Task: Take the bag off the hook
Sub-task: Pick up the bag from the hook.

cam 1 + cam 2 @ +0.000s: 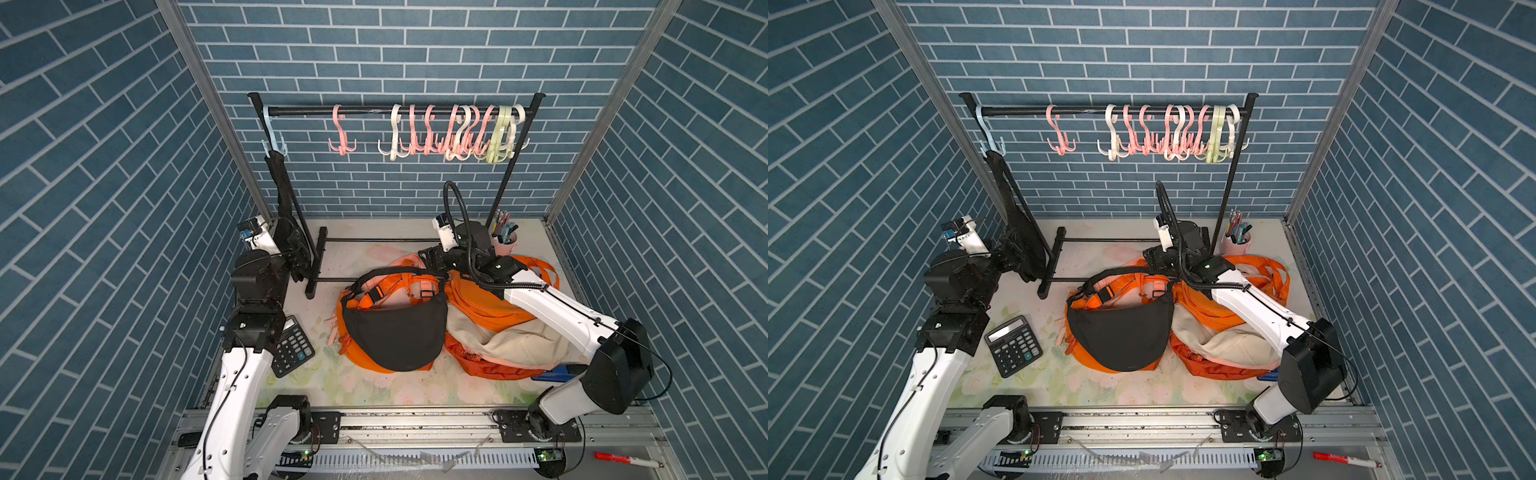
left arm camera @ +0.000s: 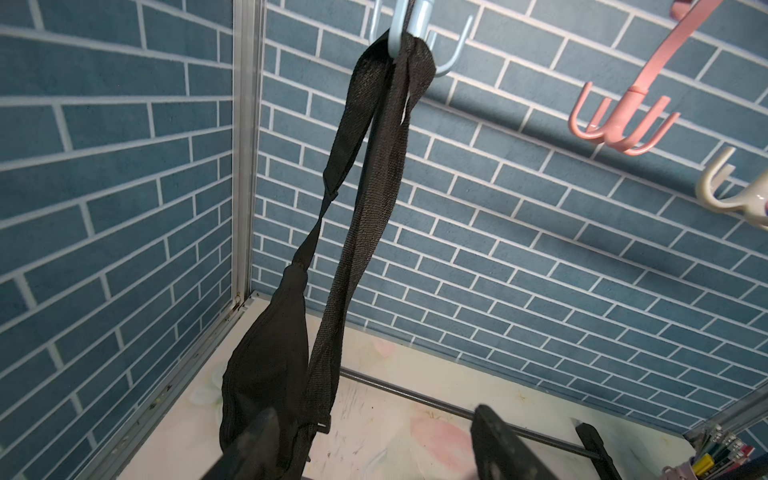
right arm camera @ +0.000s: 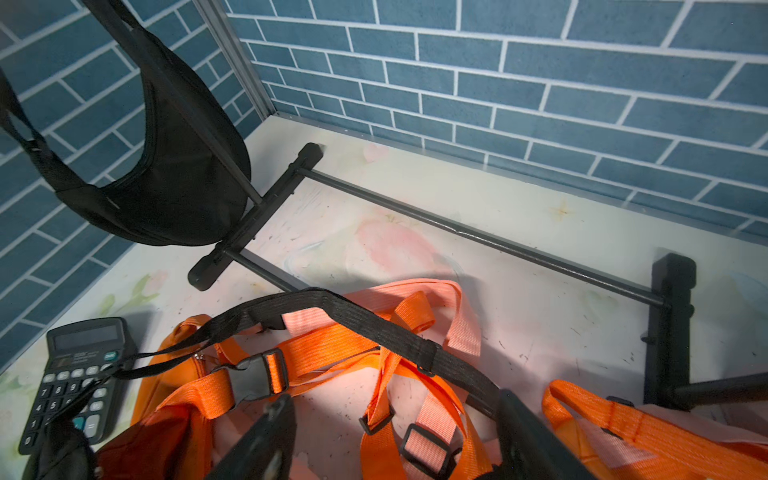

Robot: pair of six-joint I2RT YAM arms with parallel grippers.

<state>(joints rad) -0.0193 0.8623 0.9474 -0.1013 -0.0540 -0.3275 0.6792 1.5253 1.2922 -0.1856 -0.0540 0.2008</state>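
Left pincer (image 2: 374, 446) gapes — one finger (image 2: 254, 440) at the bag's (image 2: 266, 365) lower edge.

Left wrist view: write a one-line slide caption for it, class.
Black bag hangs by its strap from the pale blue hook, the left gripper open at its lower end.

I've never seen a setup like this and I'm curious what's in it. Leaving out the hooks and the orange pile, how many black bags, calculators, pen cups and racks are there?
Black bags: 2, one hanging, one lying flat
Calculator: 1
Pen cup: 1
Clothes rack: 1
Total: 5
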